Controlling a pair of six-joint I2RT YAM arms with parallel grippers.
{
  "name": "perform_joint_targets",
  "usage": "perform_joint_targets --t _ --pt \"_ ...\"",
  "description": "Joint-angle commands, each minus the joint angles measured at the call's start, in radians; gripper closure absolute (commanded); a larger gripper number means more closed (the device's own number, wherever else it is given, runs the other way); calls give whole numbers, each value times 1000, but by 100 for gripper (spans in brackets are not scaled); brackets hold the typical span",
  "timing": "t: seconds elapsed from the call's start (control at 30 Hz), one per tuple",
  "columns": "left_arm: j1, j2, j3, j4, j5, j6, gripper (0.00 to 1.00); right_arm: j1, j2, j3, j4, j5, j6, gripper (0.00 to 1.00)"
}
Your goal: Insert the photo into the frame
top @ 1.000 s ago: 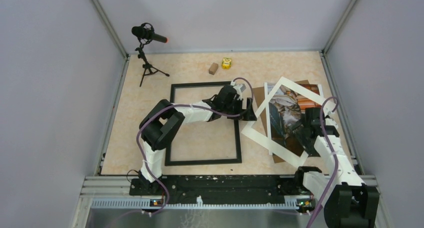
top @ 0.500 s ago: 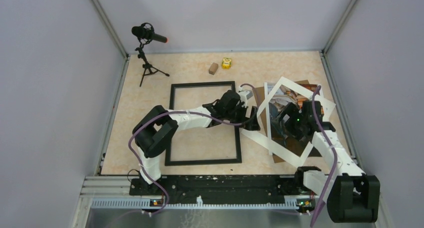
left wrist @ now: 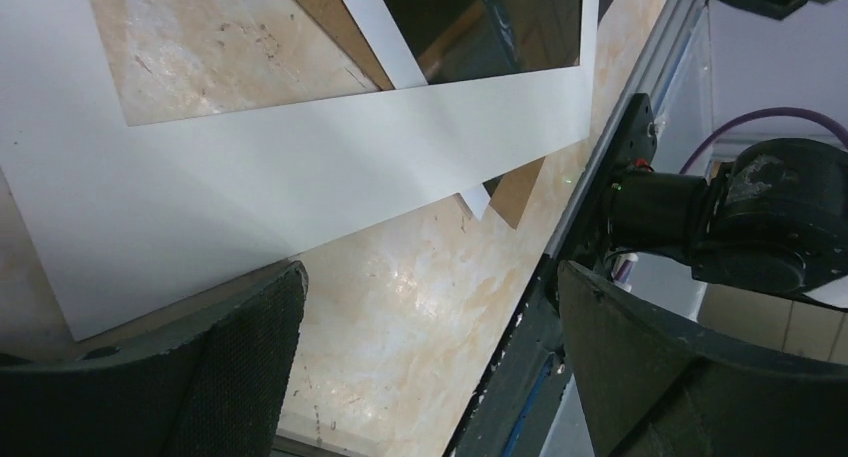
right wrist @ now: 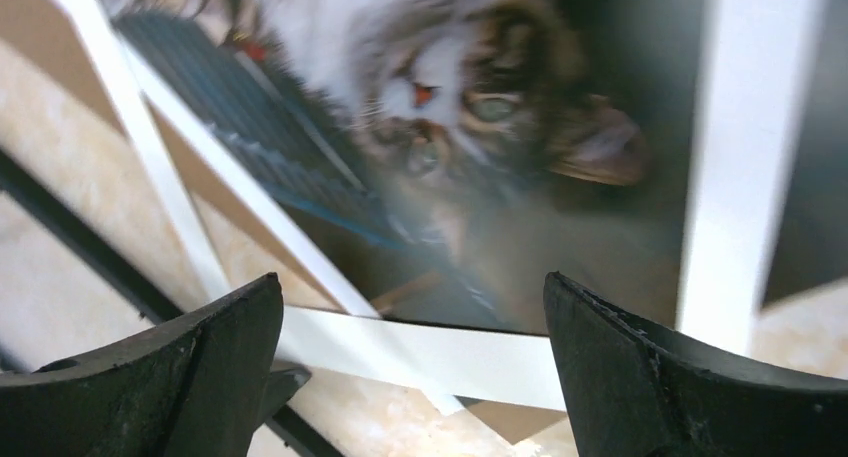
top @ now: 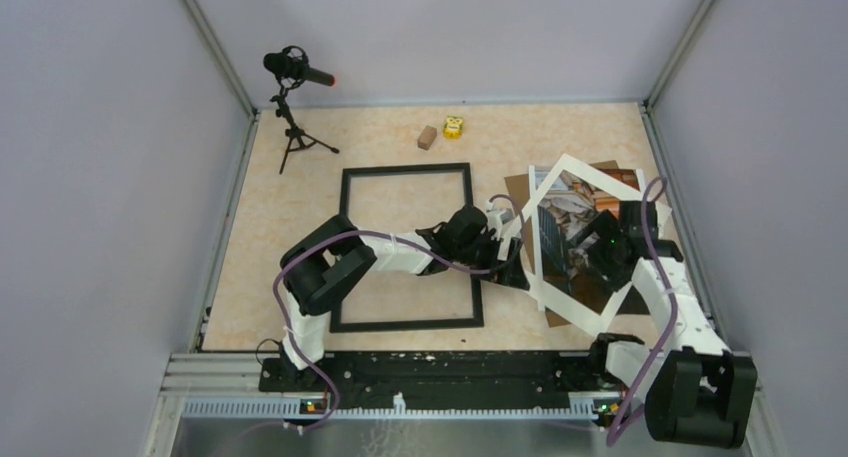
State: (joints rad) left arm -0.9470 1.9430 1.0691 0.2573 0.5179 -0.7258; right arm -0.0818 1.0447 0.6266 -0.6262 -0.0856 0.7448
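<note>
Left wrist view: left gripper gapes open at a corner of the white mat, just right of the frame. Right gripper, also open, hovers over the photo farther right. Closing now might pinch and crease the mat instead.

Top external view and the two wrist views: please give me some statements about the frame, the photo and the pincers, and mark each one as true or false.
1. The frame lies flat, with bare table showing inside it. True.
2. The photo is already in the frame. False: it lies to the right of the frame, over a brown board.
3. The left pincer is open. True.
4. The right pincer is shut on the photo. False: it is open over the photo, its fingers wide apart.
5. The microphone stands at the far right corner. False: it stands at the far left corner.
</note>
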Motion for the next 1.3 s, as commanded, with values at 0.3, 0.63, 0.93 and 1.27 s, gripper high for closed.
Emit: perform_joint_targets --t 0.3,0.63,0.93,1.27 --pt "43 62 11 70 -229 -40 1 -36 -120 -22 -335 406 283 1" --pt "71 97 16 66 -237 -74 1 -36 -57 -114 -264 327 242 1" --pt "96 75 -55 143 -237 -129 1 -36 -44 -184 -10 -72 21 1" --pt "95 76 -57 149 -231 -128 1 -36 -228 -166 60 -175 17 1"
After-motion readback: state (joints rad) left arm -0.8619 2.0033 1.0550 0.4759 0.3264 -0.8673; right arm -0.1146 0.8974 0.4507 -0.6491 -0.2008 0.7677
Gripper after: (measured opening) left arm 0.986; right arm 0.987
